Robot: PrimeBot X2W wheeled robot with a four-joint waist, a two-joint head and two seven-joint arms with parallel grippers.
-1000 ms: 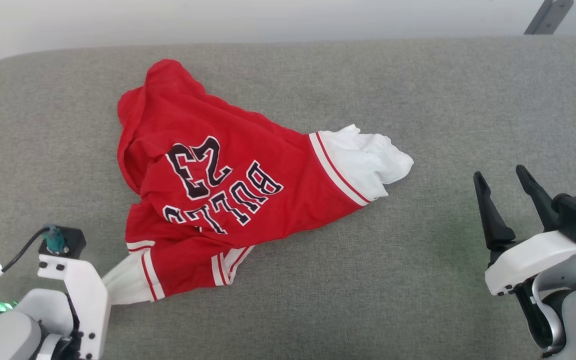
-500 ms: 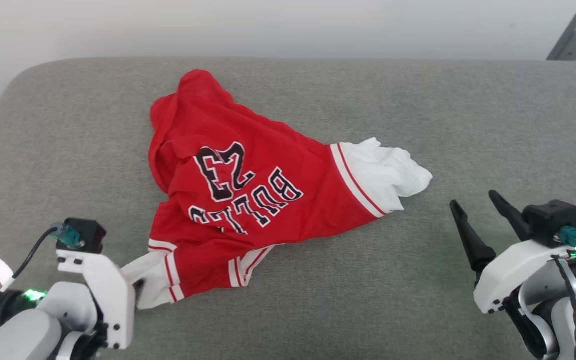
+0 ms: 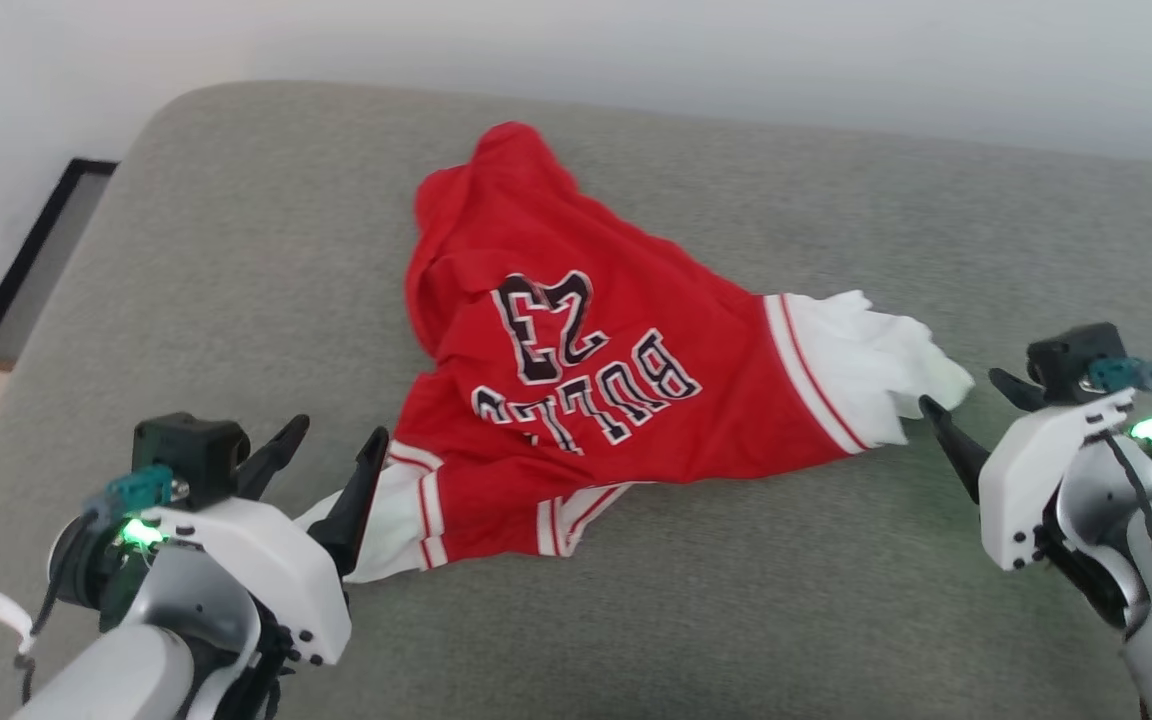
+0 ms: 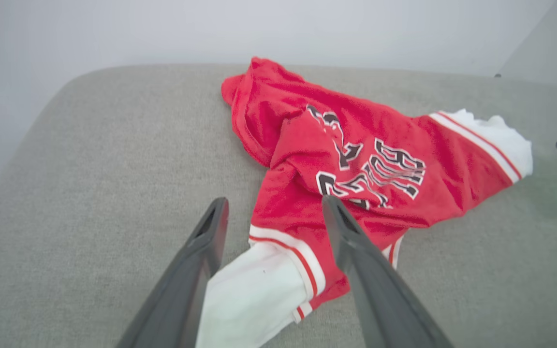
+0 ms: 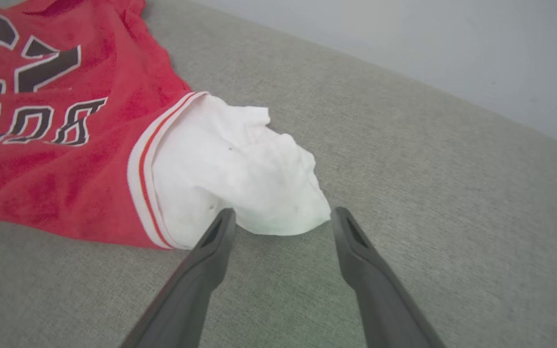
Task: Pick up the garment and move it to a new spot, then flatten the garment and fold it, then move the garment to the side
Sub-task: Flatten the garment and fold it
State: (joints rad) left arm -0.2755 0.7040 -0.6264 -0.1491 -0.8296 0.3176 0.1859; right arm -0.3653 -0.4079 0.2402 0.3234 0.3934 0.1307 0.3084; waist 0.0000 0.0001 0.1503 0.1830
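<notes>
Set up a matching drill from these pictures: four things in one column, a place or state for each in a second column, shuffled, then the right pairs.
1. left gripper
2. right gripper
3. garment
4. number 23

A. black, outlined in white, upside down in the head view
B. open, flat white sleeve between its fingers in its wrist view
C. red, rumpled, lying on the grey cushion
D. open, tips at the crumpled white sleeve

Pairs: 1-B, 2-D, 3-C, 4-A
</notes>
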